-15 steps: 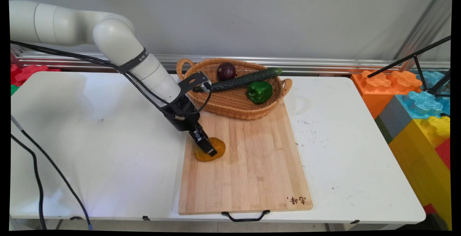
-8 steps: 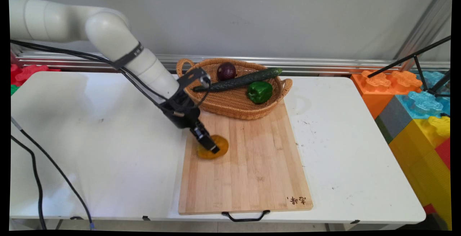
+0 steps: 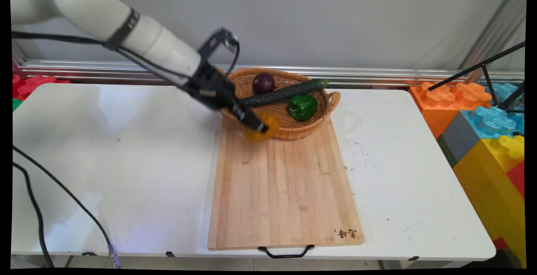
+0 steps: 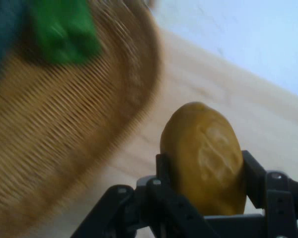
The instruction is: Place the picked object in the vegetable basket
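Observation:
My gripper (image 3: 261, 128) (image 4: 204, 171) is shut on a yellow-orange potato (image 3: 264, 127) (image 4: 206, 156) and holds it in the air, just in front of the near rim of the wicker basket (image 3: 268, 119) (image 4: 64, 134). The potato sits upright between the two black fingers in the hand view. Inside the basket lie a red onion (image 3: 263, 83), a long cucumber (image 3: 285, 92) and a green bell pepper (image 3: 302, 106) (image 4: 62, 32). Under the potato is the far end of the wooden cutting board (image 3: 285, 191) (image 4: 198, 84).
The cutting board runs to the table's near edge, with a black handle (image 3: 286, 251) at its front. Big coloured toy blocks (image 3: 486, 128) stand off the table's right end. Black cables (image 3: 63, 195) hang over the left part of the white table (image 3: 105, 161).
The gripper has lifted the potato off the cutting board and carried it up and toward the basket. The arm has risen with it.

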Tool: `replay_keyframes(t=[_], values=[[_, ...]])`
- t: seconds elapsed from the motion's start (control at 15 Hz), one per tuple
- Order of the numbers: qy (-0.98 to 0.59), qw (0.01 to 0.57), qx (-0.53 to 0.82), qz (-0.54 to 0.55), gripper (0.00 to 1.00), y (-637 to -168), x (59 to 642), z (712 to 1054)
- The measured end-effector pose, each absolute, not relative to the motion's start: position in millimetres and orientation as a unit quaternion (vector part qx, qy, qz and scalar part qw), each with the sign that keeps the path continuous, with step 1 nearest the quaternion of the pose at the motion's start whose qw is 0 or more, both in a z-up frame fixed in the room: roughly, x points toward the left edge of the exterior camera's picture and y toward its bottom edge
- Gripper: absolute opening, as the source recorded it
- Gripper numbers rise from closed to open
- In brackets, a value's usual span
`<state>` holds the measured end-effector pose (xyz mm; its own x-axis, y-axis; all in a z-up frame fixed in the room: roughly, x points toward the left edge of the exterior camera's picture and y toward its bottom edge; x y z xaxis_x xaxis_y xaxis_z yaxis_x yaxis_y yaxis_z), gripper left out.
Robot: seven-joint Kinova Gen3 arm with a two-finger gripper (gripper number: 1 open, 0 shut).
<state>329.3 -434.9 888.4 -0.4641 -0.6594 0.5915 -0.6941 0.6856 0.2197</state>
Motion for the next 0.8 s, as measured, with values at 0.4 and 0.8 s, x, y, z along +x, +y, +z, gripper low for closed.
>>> replay_keyframes(t=[0.4, 0.8], values=[[-0.840, 0.328, 0.405, 0.155, 0.00, -459.8, 354.1, 914.3], [-0.848, 0.286, 0.402, 0.192, 0.00, -479.5, 361.7, 893.6]])
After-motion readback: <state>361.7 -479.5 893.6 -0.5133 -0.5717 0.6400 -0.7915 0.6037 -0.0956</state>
